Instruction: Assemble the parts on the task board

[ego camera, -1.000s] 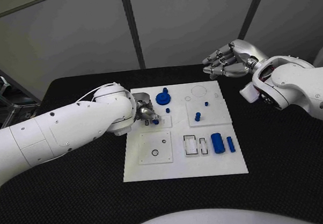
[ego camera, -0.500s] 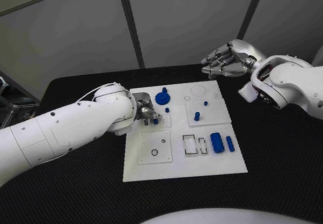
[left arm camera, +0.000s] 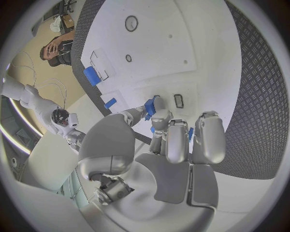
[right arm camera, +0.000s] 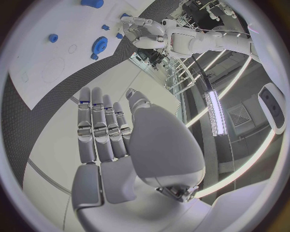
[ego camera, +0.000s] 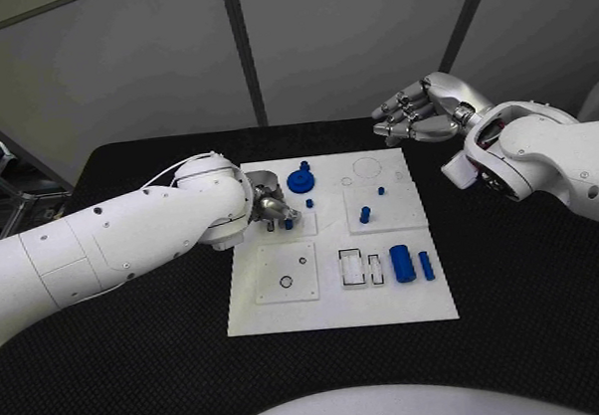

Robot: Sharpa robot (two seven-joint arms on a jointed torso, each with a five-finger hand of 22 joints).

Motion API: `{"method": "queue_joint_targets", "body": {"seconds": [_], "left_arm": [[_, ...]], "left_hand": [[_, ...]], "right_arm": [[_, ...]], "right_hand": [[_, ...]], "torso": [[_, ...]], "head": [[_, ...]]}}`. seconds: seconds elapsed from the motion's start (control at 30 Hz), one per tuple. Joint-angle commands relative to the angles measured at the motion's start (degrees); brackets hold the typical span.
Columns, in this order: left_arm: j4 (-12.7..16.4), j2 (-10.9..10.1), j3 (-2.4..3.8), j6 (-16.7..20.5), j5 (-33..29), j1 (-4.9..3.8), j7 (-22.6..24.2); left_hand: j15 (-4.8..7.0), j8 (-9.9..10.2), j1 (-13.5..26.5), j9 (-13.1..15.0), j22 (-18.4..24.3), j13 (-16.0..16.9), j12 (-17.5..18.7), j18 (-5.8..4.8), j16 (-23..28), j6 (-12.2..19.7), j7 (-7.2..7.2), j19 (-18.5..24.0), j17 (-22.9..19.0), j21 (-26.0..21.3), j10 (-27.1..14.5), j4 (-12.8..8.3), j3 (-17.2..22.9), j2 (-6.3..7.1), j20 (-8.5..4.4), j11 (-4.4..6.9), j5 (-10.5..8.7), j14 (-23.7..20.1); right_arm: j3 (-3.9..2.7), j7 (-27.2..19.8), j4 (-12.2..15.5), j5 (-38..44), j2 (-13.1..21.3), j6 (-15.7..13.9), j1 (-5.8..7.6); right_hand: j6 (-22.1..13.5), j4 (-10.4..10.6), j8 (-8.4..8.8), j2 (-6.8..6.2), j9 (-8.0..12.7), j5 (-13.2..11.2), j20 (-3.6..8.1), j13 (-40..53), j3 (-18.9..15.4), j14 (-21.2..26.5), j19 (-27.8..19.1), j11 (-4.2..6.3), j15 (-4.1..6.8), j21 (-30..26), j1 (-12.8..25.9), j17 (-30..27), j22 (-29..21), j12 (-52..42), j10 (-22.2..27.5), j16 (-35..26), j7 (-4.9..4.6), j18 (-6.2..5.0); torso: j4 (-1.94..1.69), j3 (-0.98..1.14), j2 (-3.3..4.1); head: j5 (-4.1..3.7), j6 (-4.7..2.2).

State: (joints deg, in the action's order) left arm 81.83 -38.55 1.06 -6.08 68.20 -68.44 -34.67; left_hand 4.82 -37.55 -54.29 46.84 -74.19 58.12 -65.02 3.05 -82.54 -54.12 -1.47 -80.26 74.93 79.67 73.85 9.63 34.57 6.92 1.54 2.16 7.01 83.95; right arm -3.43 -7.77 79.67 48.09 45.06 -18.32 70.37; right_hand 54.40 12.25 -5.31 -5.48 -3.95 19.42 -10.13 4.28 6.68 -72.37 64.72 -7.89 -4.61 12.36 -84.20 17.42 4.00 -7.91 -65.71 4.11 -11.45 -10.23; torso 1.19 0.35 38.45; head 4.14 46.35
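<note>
Reaching over the left side of the board (ego camera: pixel 342 308), the left hand (ego camera: pixel 271 208) sits low among the parts near its upper-left panel. From the head camera the silver hand can be seen reaching down beside a small blue peg (ego camera: pixel 288 225); whether the peg is held cannot be told from there. The left wrist camera settles it: the fingers (left arm camera: pixel 176 140) are curled in together, and the thumb and a finger pinch a small blue part (left arm camera: pixel 150 106) just above the white surface, close to a dark slot (left arm camera: pixel 178 100). The part's long axis appears to run roughly along the thumb, towards the board, though its exact tilt is hard to read through the bent lens. The head camera lays out the rest: a blue gear (ego camera: pixel 302 180) lying flat near the far edge, a peg (ego camera: pixel 365 215) standing in the right-hand panel, and a thick cylinder (ego camera: pixel 403 265) with a thinner bar (ego camera: pixel 427 265) beside it, both lying with their long axes running from the near edge to the far one. The right hand (ego camera: pixel 426 112) hovers off the far right corner of the board, above the table (ego camera: pixel 130 375). Its wrist camera shows the fingers (right arm camera: pixel 99 130) straight and pressed side by side, holding nothing.
</note>
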Motion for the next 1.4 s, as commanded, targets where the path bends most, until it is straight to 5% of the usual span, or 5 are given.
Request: {"method": "queue_joint_targets", "body": {"seconds": [0.03, 1.03, 1.4], "left_arm": [[-0.2, 0.0, -0.07, -1.2, 0.1, 0.05, -0.5], [0.2, -0.4, -0.06, -1.2, 0.2, 0.05, -1.1], [-0.1, -0.5, -0.04, -0.4, 0.2, 0.05, -1.1]], "left_hand": [[0.28, -0.2, 0.7, 0.1, -0.1, 0.1, -0.2, 0.58, -0.2, -0.4, 0.09, -0.3, 8.7, 0.3, 0.3, 0.0, -0.4, 0.06, -0.06, 0.05, -0.34, 4.1], [0.46, -0.6, 0.4, 0.4, -1.0, 0.6, -0.7, 0.4, -0.2, -0.7, 0.36, -0.8, 8.8, 0.8, 0.8, -0.4, -1.3, -0.33, -0.21, 0.3, 0.01, 4.1], [0.5, -0.7, 4.1, 0.6, -1.3, 0.7, -0.8, 0.36, -0.2, -1.0, 0.36, -0.9, 8.8, 0.7, 1.0, 3.5, -11.1, 0.17, -0.32, 0.29, -0.46, 4.1]], "right_arm": [[-0.05, -0.1, 0.0, 0.1, 0.0, 0.4, 0.08], [-0.05, -0.1, -0.2, 0.1, -0.2, 0.7, 0.07], [-0.05, -0.1, -0.2, 0.1, -0.1, 0.7, 0.07]], "right_hand": [[0.1, 0.2, 0.41, -0.05, 0.0, 0.4, -0.48, -0.1, -0.2, 0.3, -0.1, -0.06, -0.02, -0.3, 0.7, -0.1, -0.1, 0.2, 0.5, -0.2, -0.47, -0.24], [0.1, 0.3, 0.45, -0.05, 0.0, 0.5, -0.52, -0.1, -0.3, 0.4, -0.1, -0.1, -0.06, -0.4, 0.8, -0.1, -0.1, 0.2, 0.5, -0.2, -0.51, -0.24], [0.0, 0.3, 0.49, -0.08, 0.0, 0.5, -0.58, -0.1, -0.4, 0.5, -0.1, -0.14, -0.11, -0.6, 1.0, -0.2, -0.1, 0.2, 0.6, -0.2, -0.55, -0.24]], "torso": [[0.01, 0.0, -0.02], [0.05, 0.01, 0.0], [0.03, 0.01, 0.02]], "head": [[0.01, 0.06], [0.15, 0.34], [0.05, 0.26]]}}
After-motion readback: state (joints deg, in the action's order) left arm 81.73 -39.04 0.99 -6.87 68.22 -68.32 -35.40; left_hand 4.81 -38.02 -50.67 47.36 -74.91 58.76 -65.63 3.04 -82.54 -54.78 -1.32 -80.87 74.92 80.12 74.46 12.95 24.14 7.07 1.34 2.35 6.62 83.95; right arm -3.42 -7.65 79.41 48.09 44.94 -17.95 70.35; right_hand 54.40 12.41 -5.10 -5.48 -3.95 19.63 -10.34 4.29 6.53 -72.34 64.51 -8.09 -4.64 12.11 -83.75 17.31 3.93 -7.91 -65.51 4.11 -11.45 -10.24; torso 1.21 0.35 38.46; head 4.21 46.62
